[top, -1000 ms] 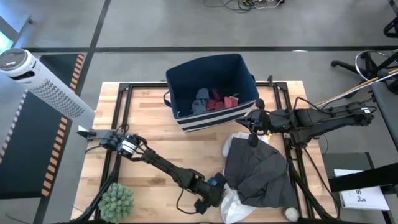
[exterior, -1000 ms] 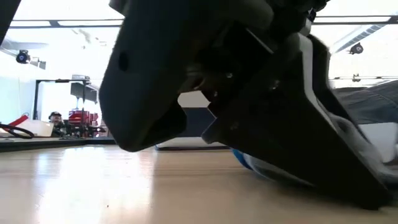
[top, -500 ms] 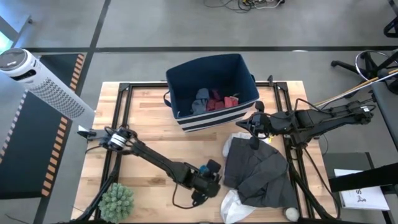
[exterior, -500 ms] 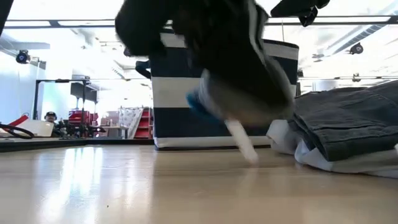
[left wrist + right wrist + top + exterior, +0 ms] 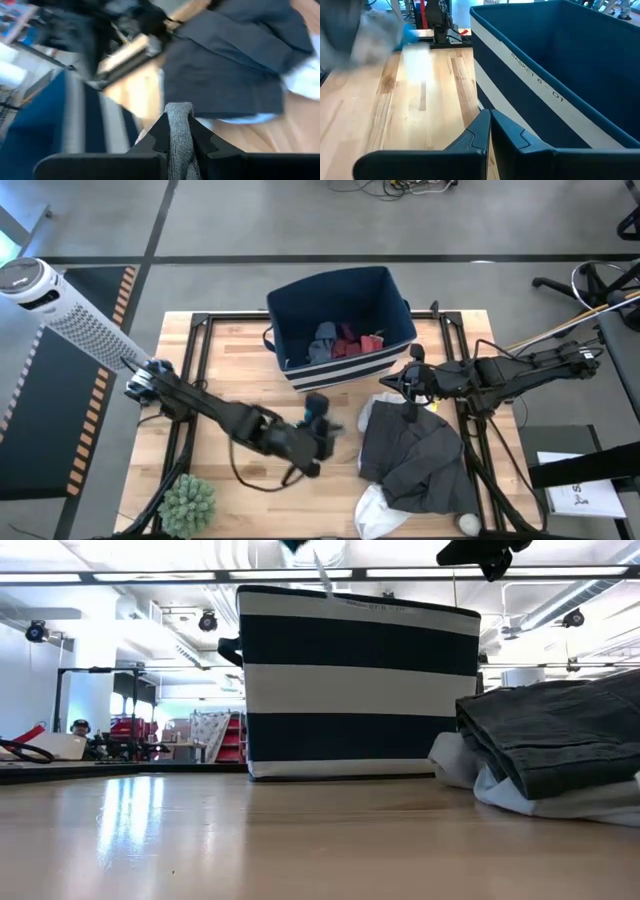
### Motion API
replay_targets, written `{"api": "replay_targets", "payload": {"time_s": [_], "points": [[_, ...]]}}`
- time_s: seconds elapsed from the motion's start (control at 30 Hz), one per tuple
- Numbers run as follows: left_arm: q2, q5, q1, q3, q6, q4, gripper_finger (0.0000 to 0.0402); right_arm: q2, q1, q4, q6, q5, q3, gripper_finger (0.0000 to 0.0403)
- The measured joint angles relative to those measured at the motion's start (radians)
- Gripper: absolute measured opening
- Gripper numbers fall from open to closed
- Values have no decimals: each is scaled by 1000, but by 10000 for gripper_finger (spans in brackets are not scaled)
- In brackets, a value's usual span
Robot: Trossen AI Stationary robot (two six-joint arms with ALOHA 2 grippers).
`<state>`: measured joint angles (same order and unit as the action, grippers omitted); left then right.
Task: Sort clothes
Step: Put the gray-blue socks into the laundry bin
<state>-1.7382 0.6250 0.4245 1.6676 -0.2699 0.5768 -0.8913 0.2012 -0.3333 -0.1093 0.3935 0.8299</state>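
My left gripper (image 5: 322, 418) hangs above the middle of the table, near the striped navy bin (image 5: 340, 320), shut on a small blue-grey garment (image 5: 179, 142). A dangling bit of this garment (image 5: 321, 570) shows at the top of the low view. The big dark grey garment (image 5: 420, 455) lies folded on the white one (image 5: 372, 508) at the table's near right. Small red and grey clothes (image 5: 345, 340) lie in the bin. My right gripper (image 5: 403, 385) is shut and empty, hovering by the bin's near right corner. My left gripper pinches the small blue-grey garment between its two fingers, with a bunched fold of knit cloth (image 5: 178, 112) standing up between the fingertips. The garment is lifted clear of the table and its loose end hangs below the fingers.
A small green plant (image 5: 187, 502) stands at the near left corner. A white perforated tower (image 5: 60, 300) stands off the table's far left. Black frame rails (image 5: 200, 360) run along the table. Bare wood (image 5: 230, 370) lies left of the bin.
My left gripper has risen from the table beside the near edge of the clothes pile and gone toward the far edge and the bin. The small blue-grey garment has come up with it, lifted clear of the table.
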Motion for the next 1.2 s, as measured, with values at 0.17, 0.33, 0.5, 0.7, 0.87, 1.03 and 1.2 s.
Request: {"api": "replay_targets", "payload": {"time_s": [0.17,0.33,0.5,0.7,0.87,1.03,1.2], "points": [[121,13,-68,0,-24,0,9,0,0,-3,20,0,0,0],[210,-76,-182,-2,-49,-7,8,0,0,-6,46,0,0,0],[237,-255,-331,-2,-48,-9,8,0,0,1,72,0,0,0],[218,-498,-480,-29,-87,-74,8,0,0,2,104,0,0,0],[202,-543,-591,-116,-140,-248,9,0,0,2,109,0,0,0],[183,-690,-703,-179,-113,-350,10,0,0,4,109,0,0,0],[160,-722,-769,-228,-80,-361,24,0,-1,10,103,0,0,0]]}}
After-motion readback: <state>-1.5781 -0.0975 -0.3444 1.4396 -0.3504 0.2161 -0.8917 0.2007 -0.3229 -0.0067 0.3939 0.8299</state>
